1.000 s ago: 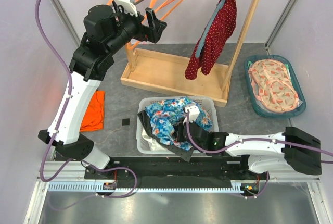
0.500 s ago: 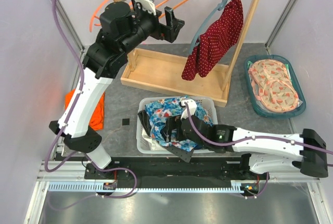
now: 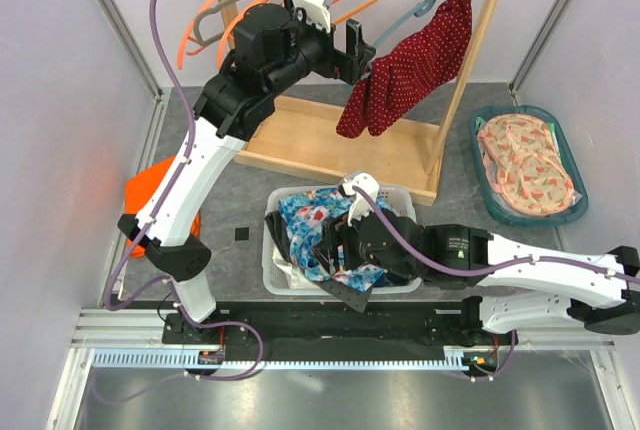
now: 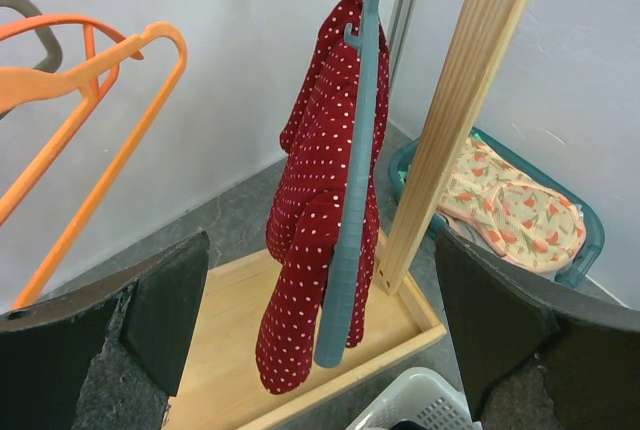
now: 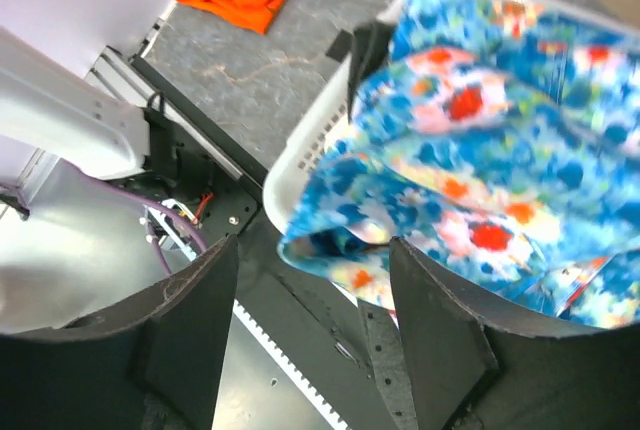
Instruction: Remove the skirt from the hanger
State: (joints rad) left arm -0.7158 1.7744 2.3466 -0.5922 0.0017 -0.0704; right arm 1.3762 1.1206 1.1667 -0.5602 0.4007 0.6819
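Left gripper (image 3: pixel 356 43) has moved across to the red polka-dot skirt (image 3: pixel 405 65) on its grey-blue plastic hanger (image 4: pixel 352 200); fingers (image 4: pixel 170 310) wide open, empty, grab probably next.

— Any writing, label or number to read here?
— None. The red skirt (image 4: pixel 310 210) carries only white dots, and the blue cloth (image 5: pixel 500 150) in the white basket (image 5: pixel 318 142) only flowers.
— The wooden rack (image 4: pixel 470 100)?
— Bare wood, no lettering. The black square (image 3: pixel 241 234) on the bench (image 3: pixel 220 200) is too small to tell.
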